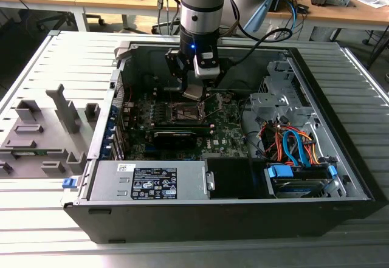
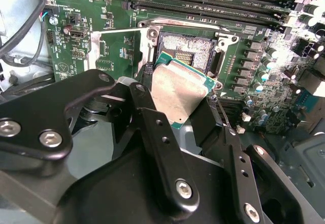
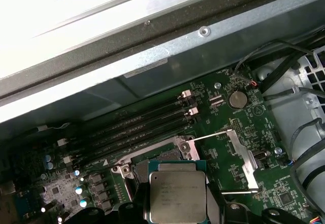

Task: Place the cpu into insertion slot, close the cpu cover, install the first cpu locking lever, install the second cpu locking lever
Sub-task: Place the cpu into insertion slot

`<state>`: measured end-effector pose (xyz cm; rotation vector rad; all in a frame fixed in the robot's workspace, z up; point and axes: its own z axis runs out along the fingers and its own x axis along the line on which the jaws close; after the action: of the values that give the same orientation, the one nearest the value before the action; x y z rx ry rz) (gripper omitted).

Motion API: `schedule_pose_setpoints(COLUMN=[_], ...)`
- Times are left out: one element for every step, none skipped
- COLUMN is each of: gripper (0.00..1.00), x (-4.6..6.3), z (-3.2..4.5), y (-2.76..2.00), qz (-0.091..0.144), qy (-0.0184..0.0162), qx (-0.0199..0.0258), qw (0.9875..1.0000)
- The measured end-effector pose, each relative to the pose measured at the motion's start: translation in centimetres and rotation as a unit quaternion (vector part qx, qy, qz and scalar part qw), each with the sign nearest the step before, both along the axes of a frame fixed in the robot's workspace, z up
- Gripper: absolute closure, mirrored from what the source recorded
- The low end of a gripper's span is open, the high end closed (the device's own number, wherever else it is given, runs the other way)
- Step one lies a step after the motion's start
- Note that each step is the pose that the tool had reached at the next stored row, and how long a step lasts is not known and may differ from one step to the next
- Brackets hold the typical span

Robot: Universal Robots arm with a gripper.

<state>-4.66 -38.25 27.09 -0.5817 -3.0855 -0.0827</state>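
Note:
My gripper hangs inside the open computer case, shut on the cpu. In the second wrist view the black fingers clamp two opposite edges of the cpu, whose silvery face is tilted just above the insertion slot. The slot's pin field is bare and its metal rim shows. The cpu cover is swung open to one side of the slot. In the first wrist view the cpu hides part of the slot, with the open cover beside it.
Long black memory slots run along one side of the socket. A black card lies across the board below the socket in the exterior view. A power supply and coloured cables fill the case front. A grey fixture sits at the exterior view's left.

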Motion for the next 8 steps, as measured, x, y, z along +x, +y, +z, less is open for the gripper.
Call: schedule_pose_setpoints(gripper=[0.46, 0.46, 0.46, 0.46, 0.46, 0.46, 0.46, 0.46], x=[0.00, 0.00, 0.00, 0.00, 0.00, 0.00, 0.00, 0.00], z=[0.00, 0.00, 0.00, 0.00, 0.00, 0.00, 0.00, 0.00], y=[0.00, 0.00, 0.00, 0.00, 0.00, 0.00, 0.00, 0.00], qz=[0.000, -0.001, -0.001, -0.001, -0.002, -0.002, -0.002, -0.003], qy=[0.0000, 0.0000, 0.0000, 0.0000, 0.0000, 0.0000, 0.0000, 0.0000], qx=[-0.0002, -0.0004, -0.0005, -0.0008, -0.0010, -0.0012, -0.0014, -0.0015], qw=[1.0000, 1.0000, 1.0000, 1.0000, 1.0000, 1.0000, 1.0000, 1.0000])
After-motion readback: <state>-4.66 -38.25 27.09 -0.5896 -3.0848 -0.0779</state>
